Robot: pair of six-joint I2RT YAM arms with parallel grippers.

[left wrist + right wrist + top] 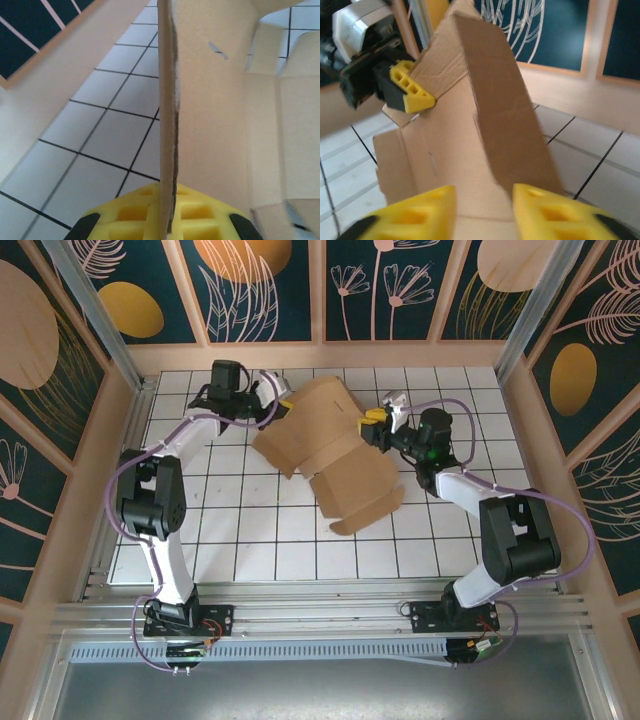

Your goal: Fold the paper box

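A white tiled table (250, 550) held the paper box (330, 445), partly opened, at its far middle between 2 arms. The left gripper (167, 220) pinched 1 upright flap edge. The right gripper (484, 210) was spread at a raised panel's base. Opposing pulls could likely tear or buckle the thin card.

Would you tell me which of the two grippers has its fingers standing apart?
The right gripper: a gap shows between its yellow fingers, whereas the left gripper pinches the paper box edge-on.
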